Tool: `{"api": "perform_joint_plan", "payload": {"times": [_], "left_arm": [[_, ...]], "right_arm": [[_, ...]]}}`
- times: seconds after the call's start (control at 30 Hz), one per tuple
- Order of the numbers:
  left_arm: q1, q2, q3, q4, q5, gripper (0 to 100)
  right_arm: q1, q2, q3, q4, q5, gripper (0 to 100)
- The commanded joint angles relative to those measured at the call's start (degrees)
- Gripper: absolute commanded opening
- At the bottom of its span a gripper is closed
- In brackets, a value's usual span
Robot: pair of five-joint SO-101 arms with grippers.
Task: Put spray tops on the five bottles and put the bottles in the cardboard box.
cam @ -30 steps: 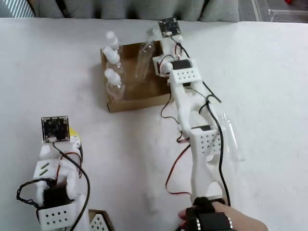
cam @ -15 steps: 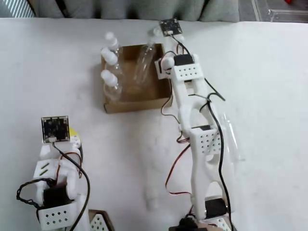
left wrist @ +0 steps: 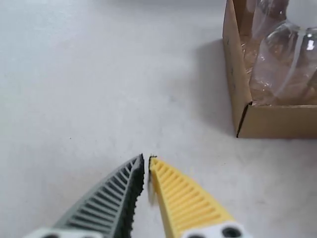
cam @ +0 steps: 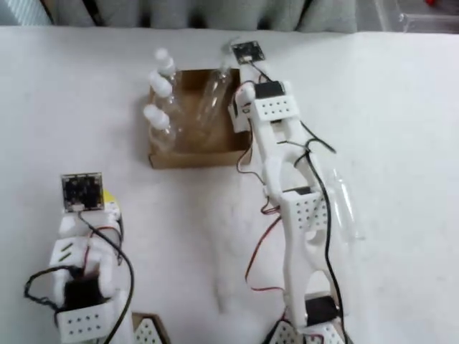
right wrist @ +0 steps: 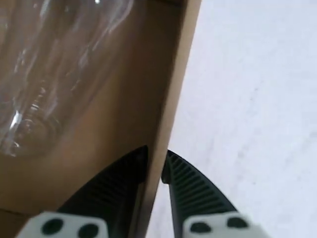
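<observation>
1. My right gripper (right wrist: 154, 159) is clamped on the box (right wrist: 174, 94). One finger sits inside the wall and the other outside, with the cardboard pinched between them.
2. From above, my right arm stretches across the table (cam: 86, 86) to the wall of the box on my right side, partway along it.
3. My left gripper (left wrist: 146, 161) has its fingers together, tips all but touching, with nothing between them. It hangs low over the bare table, apart from the box, whose near corner lies ahead of it.
4. The box stands open at the far middle of the table.
5. Three capped bottles (cam: 159, 118) stand in a row inside the box along the wall toward my left arm, their white spray tops above the rim.
6. A leaning bottle (cam: 210, 97) rests tilted in the box near my right gripper, its neck toward the far rim. My right wrist view shows its clear body (right wrist: 44, 64) just beside the inner finger. I cannot tell whether it has a top.
7. A loose bottle (cam: 343, 201) lies flat on the table on the outer side of my right arm, well apart from the box.
</observation>
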State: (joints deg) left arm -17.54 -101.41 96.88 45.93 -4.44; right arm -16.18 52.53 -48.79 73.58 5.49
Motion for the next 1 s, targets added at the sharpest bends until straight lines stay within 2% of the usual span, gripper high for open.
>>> {"api": "perform_joint_plan", "payload": {"times": [0.0,0.97], "left_arm": [[0.7,-0.3,-0.2,-1.8,-0.5,3],[0.7,-0.3,-0.1,-1.8,-0.5,3]], "right_arm": [[-2.2,-4.6,-2.7,3.6,0.2,1.5],[-3.7,-6.6,-2.2,18.7,0.2,1.5]]}}
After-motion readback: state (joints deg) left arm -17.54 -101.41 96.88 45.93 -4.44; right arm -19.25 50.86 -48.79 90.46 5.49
